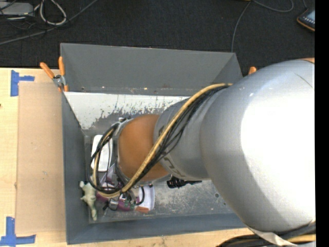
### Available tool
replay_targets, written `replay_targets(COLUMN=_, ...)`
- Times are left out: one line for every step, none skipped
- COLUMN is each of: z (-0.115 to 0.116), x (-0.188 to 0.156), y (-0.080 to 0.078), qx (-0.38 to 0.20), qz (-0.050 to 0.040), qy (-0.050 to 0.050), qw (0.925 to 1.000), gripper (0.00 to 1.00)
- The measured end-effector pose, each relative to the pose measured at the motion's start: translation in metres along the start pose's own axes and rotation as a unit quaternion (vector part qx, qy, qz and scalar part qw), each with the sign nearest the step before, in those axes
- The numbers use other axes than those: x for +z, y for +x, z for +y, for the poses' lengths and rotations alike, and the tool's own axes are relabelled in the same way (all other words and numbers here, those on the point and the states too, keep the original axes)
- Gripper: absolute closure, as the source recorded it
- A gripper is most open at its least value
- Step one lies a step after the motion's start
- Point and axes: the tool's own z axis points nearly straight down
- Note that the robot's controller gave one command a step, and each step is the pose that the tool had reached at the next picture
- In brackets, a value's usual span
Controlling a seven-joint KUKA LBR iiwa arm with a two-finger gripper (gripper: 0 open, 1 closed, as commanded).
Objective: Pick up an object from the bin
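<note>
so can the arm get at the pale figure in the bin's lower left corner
Probably yes: the pale figure lies uncovered left of the arm's orange cover, though the bin walls crowd it on two sides.

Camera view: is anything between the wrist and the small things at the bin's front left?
Nothing visible. The orange wrist cover sits right over the small heap; a pale figurine lies beside it on the view's left. The cover hides the contact itself.
</note>
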Motion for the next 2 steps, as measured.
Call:
replay_targets(z=-0.0105, x=-0.0011, y=0.0080, qx=-0.057, qz=-0.0057, qy=-0.005, qw=0.9983, gripper=1.00)
replay_targets(z=-0.0105, x=-0.0011, y=0.0079, qx=-0.057, qz=-0.0056, qy=-0.005, qw=0.9983, gripper=1.00)
